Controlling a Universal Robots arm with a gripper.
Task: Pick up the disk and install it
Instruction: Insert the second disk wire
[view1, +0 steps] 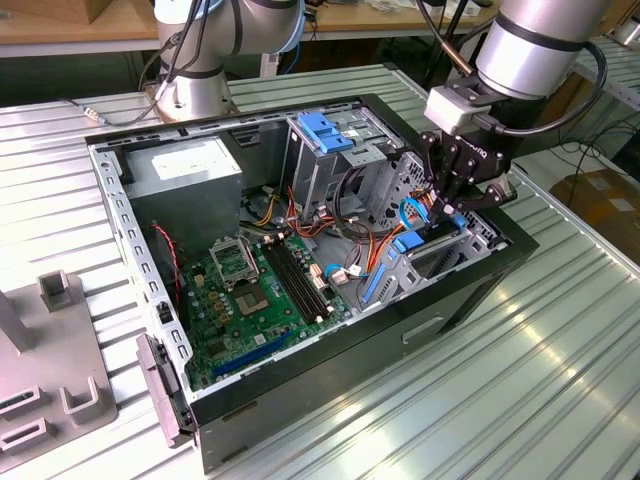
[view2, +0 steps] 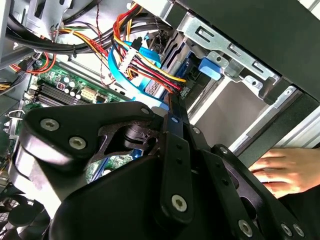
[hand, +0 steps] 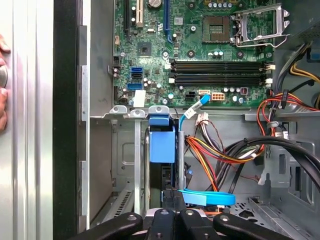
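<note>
The disk (hand: 162, 142) stands on edge in the metal bay at the front corner of the open computer case (view1: 470, 290). Its blue plastic rail faces up, and in the exterior view that rail (view1: 408, 244) shows just below the fingers. My gripper (view1: 447, 212) hangs right over the bay. In both wrist views its black fingers lie pressed together with nothing between them, and the gripper (hand: 173, 192) comes down at the end of the disk's upper edge. In the second wrist view the gripper (view2: 173, 102) points at the bay. Whether the tips touch the disk I cannot tell.
A person's hand (view2: 280, 170) is over the table outside the case. Bundled coloured cables (hand: 225, 150) and a blue flat cable (hand: 207, 198) crowd the space next to the disk. The motherboard (view1: 260, 290), power supply box (view1: 185, 175) and blue-topped drive cage (view1: 325, 130) sit further in.
</note>
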